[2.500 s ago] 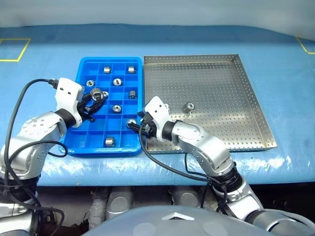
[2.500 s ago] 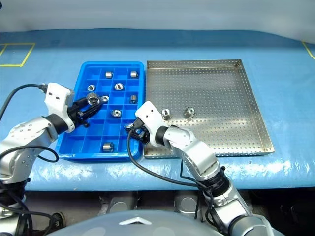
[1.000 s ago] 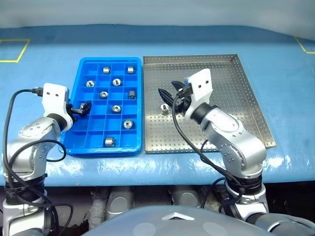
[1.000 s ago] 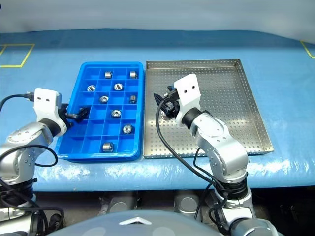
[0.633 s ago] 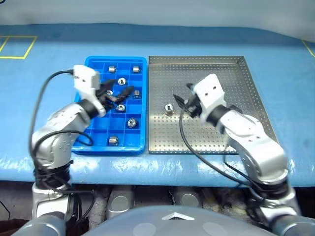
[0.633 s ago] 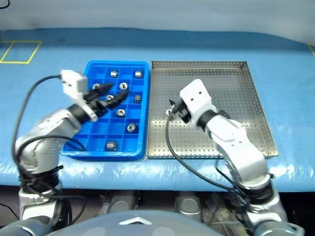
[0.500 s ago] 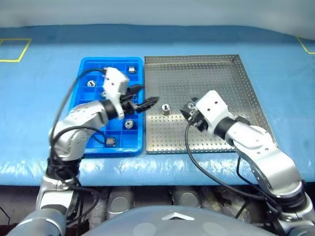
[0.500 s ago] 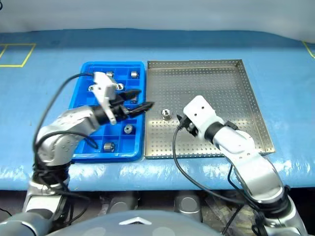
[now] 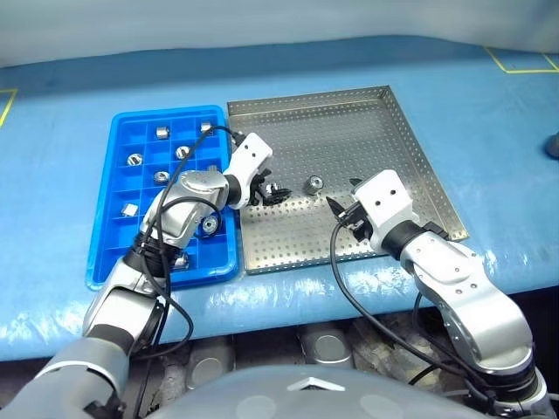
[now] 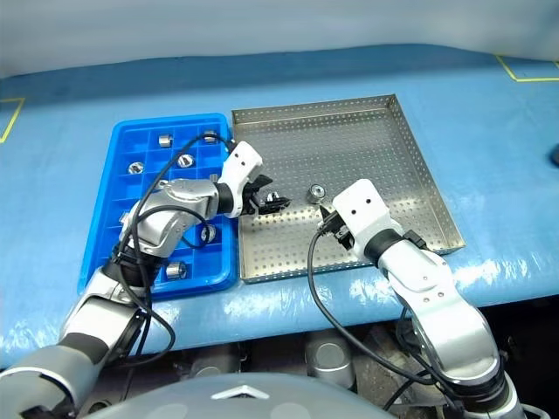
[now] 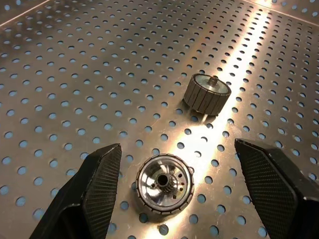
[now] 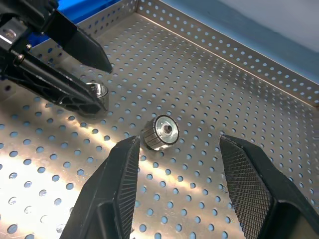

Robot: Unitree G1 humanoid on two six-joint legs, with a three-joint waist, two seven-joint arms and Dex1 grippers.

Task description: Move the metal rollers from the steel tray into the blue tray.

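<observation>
left gripper (image 11: 175, 191) moved over steel tray (image 9: 384, 113) | roller (image 11: 165, 184) between open fingers

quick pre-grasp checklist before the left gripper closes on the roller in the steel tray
1. Left gripper open: ok, its fingers stand wide apart.
2. Near roller between the left fingers: ok, it lies between the two tips, not touched yet.
3. Second roller clear of the grasp: ok, it lies apart, beyond the fingertips.
4. Right gripper out of the way: cannot tell; it is open and empty but hovers close, aimed at the second roller.
5. Steel tray holds only these two rollers: ok.
6. Blue tray has free compartments: ok, several are empty.
</observation>
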